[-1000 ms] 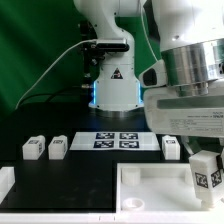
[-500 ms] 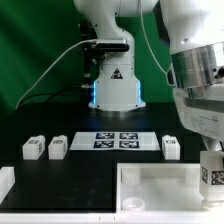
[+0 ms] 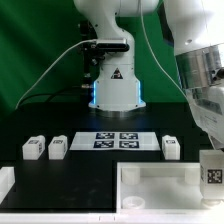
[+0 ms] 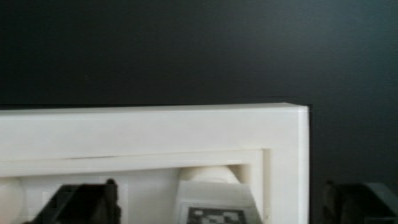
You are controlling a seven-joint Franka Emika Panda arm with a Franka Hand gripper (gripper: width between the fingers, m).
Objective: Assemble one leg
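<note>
A leg, a small white block with a tag, stands upright at the near right corner of the large white tray in the exterior view. My gripper hangs right above it. In the wrist view the leg sits just inside the tray's raised rim. My gripper straddles the leg. Its dark fingers stand wide on either side, with a visible gap between each finger and the leg.
Two more legs lie at the exterior view's left and another at its right, beside the marker board. The robot base stands behind. A white piece sits at the near left edge.
The arm has shifted toward the exterior view's right. The leg under it went from tilted to upright and moved slightly right, to the tray's corner.
</note>
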